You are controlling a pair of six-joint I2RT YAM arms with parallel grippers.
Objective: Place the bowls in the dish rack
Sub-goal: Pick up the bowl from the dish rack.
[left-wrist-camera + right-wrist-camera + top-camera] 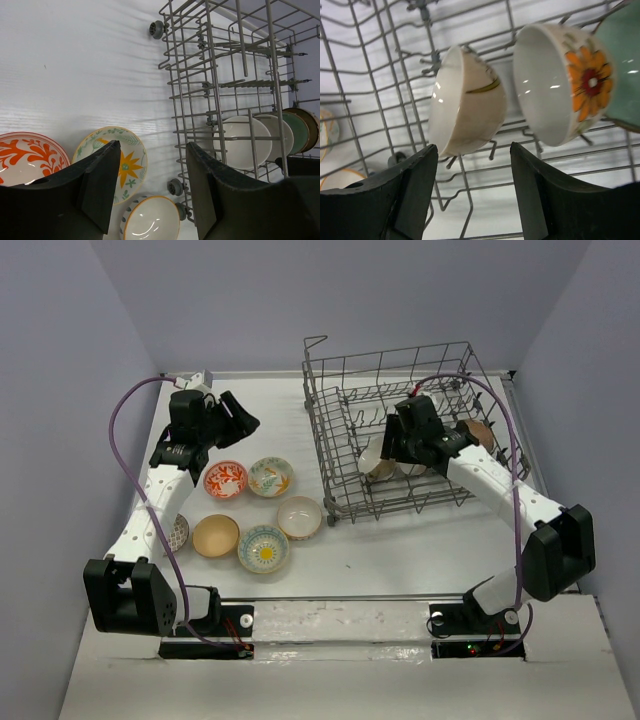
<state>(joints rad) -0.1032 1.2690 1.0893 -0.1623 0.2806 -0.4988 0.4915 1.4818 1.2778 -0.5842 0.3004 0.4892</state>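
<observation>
Several loose bowls (pixel 264 548): on the table (pixel 400 550), left of the dish rack (pixel 318 430).
Left claw (pixel 243 415): part open, empty; I judge it nearest them, red-orange bowl (pixel 226 479) just nearward below.
Right claw (pixel 474 150): parted, empty, inside rack beside cream bowl (pixel 465 100).

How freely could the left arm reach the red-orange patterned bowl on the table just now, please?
Probably yes: the left arm holds its jaws open just beyond the red-orange patterned bowl, which lies upright with nothing over it.
</observation>
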